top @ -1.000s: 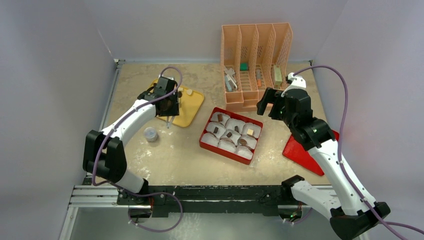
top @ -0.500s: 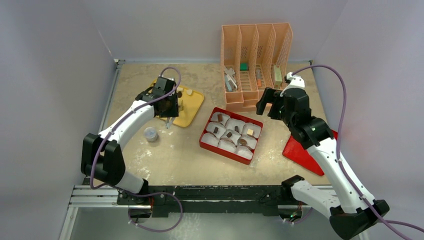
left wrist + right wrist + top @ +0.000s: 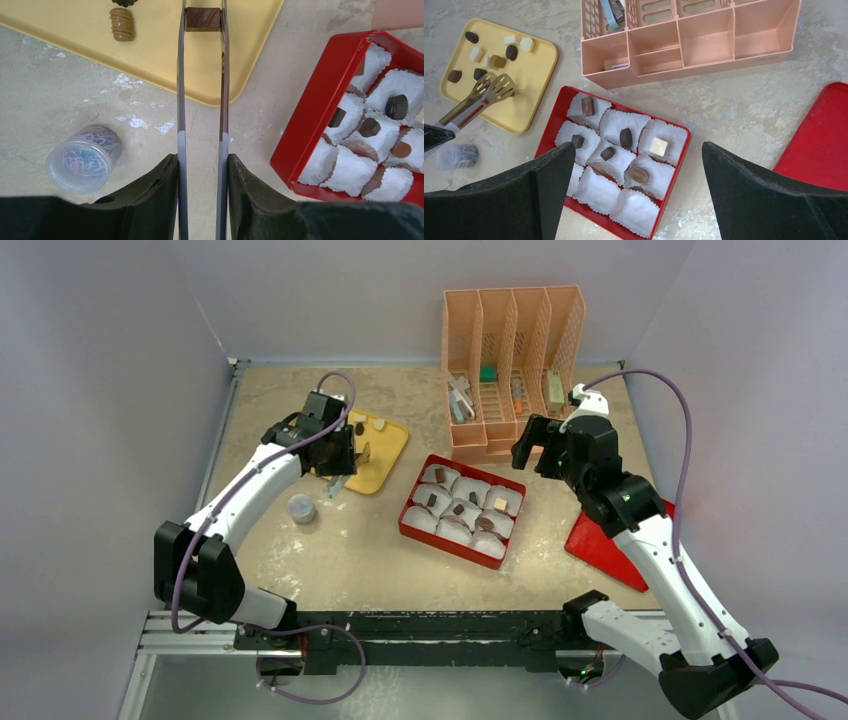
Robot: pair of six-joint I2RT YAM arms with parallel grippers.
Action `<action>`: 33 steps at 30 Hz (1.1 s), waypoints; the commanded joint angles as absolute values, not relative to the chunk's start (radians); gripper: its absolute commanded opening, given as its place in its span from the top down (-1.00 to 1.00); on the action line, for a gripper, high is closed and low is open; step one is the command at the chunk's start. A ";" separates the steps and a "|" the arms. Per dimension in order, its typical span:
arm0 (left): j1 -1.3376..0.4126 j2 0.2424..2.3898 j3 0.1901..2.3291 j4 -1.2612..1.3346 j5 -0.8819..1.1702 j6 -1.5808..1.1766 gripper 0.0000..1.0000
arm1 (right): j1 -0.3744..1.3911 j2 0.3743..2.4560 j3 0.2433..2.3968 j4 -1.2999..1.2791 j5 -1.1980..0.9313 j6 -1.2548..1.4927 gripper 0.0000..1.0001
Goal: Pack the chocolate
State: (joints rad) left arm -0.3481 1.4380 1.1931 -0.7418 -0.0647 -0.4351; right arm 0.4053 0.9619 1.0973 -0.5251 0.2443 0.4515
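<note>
My left end effector (image 3: 201, 170) is clamped on a pair of metal tongs (image 3: 179, 100), whose 2 long blades run straight out toward 12 o'clock in my left wrist view. A brown chocolate block (image 3: 203, 19) sits between the tong tips, over the yellow tray (image 3: 150, 60), and it looks to touch both blades. A ridged tan piece (image 3: 122, 24) lies on the tray at 9 o'clock from that block, apart from the tongs.

My right end effector (image 3: 639, 150) is spread wide with nothing between its fingers, hanging off the back right corner of the red box (image 3: 549, 130). The box stands on the desk (image 3: 350, 560) and holds 9 white paper cups (image 3: 596, 192) in 3 rows of 3. 6 of them carry a packed chocolate (image 3: 658, 146): 1 cream square, the others brown or dark.

In the top view the tray is at 10 o'clock from the box, with several loose chocolates (image 3: 499, 61) on it, dark, tan and white. A peach organizer (image 3: 510, 370) stands at 12 o'clock from the box. A flat red sheet (image 3: 600, 540) lies at 3 o'clock, partly under my right arm. A small clear jar of coloured paper clips (image 3: 300, 507) stands at 9 o'clock, near the tray's edge.
</note>
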 commanded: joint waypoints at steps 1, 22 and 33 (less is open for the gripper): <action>-0.342 1.369 1.275 -0.742 -0.010 -0.446 0.58 | 0.403 0.963 1.123 -0.497 0.251 0.443 -0.98; -0.528 1.291 1.362 -0.748 0.198 -0.431 0.58 | 0.402 0.966 1.141 -0.503 0.253 0.455 -0.98; -0.714 1.306 1.352 -0.666 0.292 -0.499 0.57 | 0.403 0.959 1.141 -0.511 0.267 0.454 -0.98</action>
State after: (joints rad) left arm -0.6548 1.3235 1.3113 -0.7593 0.2401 -0.4618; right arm 0.4053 0.9741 1.0996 -0.5259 0.2455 0.4526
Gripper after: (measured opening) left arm 0.355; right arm 0.987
